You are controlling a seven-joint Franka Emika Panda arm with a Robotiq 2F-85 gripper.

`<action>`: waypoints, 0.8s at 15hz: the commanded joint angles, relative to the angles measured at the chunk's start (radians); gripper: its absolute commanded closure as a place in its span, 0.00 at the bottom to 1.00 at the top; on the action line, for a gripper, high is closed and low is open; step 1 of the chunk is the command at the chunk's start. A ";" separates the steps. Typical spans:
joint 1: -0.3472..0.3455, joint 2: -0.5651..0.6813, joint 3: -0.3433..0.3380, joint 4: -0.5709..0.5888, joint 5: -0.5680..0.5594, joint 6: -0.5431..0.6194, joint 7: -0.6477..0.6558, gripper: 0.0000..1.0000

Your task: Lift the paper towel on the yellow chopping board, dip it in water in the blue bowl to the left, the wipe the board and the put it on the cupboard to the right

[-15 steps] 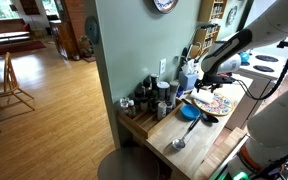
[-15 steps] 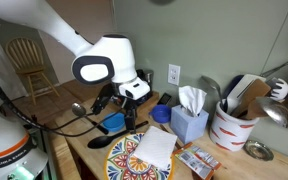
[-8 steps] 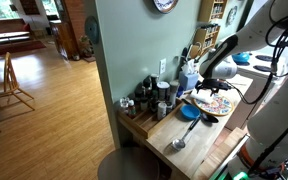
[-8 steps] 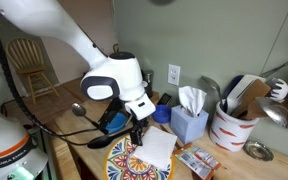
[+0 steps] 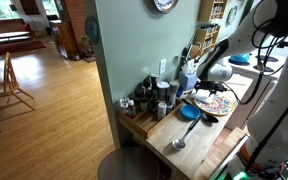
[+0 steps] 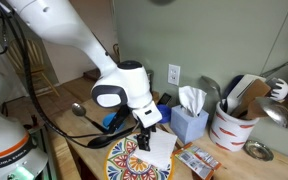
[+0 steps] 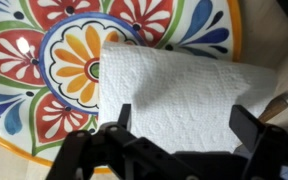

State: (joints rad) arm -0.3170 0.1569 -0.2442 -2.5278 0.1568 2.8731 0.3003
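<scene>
**Gripper poised over towel, wiping job barely begun**

The white dimpled paper towel point(image 7: 184, 85) lies flat on the round, yellow-rimmed, many-coloured chopping board point(image 7: 54, 60); the black gripper point(image 7: 184, 125) hovers above with its fingers apart, straddling the sheet; lifting, dipping, wiping and placing all remain; the small bright-blue bowl point(image 5: 189, 113) sits near the board; dark jars point(image 5: 149, 95) crowd the counter's back.

Wooden table point(image 5: 199, 145) carries yellow-rimmed chopping board point(image 6: 122, 162), blue bowl point(image 5: 189, 113) just beside it, steel spoon point(image 5: 179, 142), dark jars point(image 5: 149, 97), tissue box point(image 6: 189, 123), utensil crock point(image 6: 231, 126).
</scene>
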 commanded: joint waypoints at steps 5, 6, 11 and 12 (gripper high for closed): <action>0.032 0.096 -0.032 0.059 0.043 0.046 0.048 0.05; 0.036 0.102 -0.036 0.063 0.041 0.049 0.050 0.20; 0.034 0.111 -0.034 0.076 0.057 0.041 0.046 0.53; 0.033 0.110 -0.034 0.077 0.059 0.040 0.044 0.56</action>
State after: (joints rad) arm -0.3000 0.2471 -0.2638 -2.4615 0.1861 2.9006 0.3422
